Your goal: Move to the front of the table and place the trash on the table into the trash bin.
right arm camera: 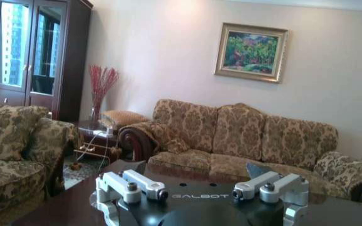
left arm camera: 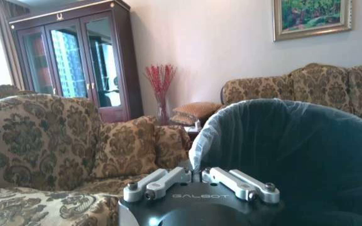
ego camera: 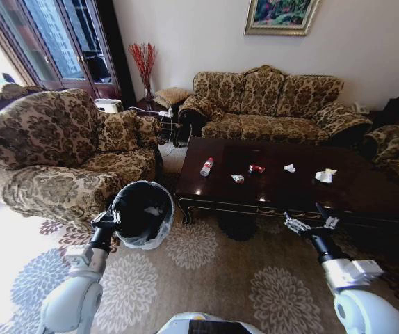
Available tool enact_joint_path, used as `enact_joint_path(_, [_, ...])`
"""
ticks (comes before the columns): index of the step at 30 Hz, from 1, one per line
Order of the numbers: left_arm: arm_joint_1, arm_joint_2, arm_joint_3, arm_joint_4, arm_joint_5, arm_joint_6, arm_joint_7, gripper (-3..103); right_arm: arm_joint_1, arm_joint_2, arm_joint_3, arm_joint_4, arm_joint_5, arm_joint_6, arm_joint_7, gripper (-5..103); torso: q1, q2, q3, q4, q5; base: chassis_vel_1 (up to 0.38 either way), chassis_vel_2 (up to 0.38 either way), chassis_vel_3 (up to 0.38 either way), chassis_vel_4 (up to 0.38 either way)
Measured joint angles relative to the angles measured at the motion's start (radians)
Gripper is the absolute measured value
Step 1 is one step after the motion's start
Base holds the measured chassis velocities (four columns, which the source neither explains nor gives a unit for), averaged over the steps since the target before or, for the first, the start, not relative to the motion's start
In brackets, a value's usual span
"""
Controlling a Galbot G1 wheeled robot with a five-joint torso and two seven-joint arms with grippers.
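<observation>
Head view had the table (ego camera: 366, 191) ahead and to the right, its dark glossy top carrying the trash in a loose row: a bottle (ego camera: 206, 167) lying near the left end, a red-and-white wrapper (ego camera: 238, 179) beside it toward the front edge, a red wrapper (ego camera: 256, 168) a little farther back, a small tissue (ego camera: 290, 168) past that, and a larger tissue (ego camera: 325, 176) nearest the right. The bin (ego camera: 142, 214) stood on the patterned carpet (ego camera: 206, 278) just off the table's left front corner, beside the floral armchair (ego camera: 53, 153). The left gripper (ego camera: 106, 218) hung at the bin's near rim, and in the left wrist view its fingers (left arm camera: 156, 182) lay folded in close together, with the bin's bag-lined rim (left arm camera: 201, 136) pinched between them. The right gripper (ego camera: 311, 223) hovered low at the table's front edge, well short of the trash; in the right wrist view its jaws stood wide apart and held nothing, the tabletop (right arm camera: 61, 207) just under it and the sofa (right arm camera: 244, 136) beyond.
</observation>
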Motion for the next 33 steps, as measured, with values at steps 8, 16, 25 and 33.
enact_joint_path(8, [0.003,-0.002,0.000,-0.006,0.001,0.005,-0.004,3,-0.001,0.002,0.000,-0.004,-0.001,0.002,-0.005,100,-0.001,-0.002,-0.001,0.0000,0.0001,-0.102,0.095,0.104,-0.092])
enact_joint_path(16, [0.004,-0.001,0.000,-0.010,0.001,0.012,-0.004,3,-0.008,0.006,0.000,-0.008,-0.003,0.010,-0.015,100,-0.001,-0.002,-0.001,-0.0002,0.0001,-0.122,0.114,0.120,-0.117])
enact_joint_path(25, [0.005,-0.001,0.000,-0.011,0.003,0.012,-0.004,3,-0.008,0.006,0.000,-0.007,-0.004,0.011,-0.017,100,-0.001,-0.003,-0.002,0.0000,0.0000,-0.126,0.161,0.148,-0.132])
enact_joint_path(33, [0.004,-0.004,0.004,-0.011,0.009,0.012,-0.001,3,-0.007,0.006,-0.003,-0.008,-0.007,0.010,-0.020,100,-0.002,-0.003,-0.002,0.0000,0.0001,-0.125,0.168,0.161,-0.127])
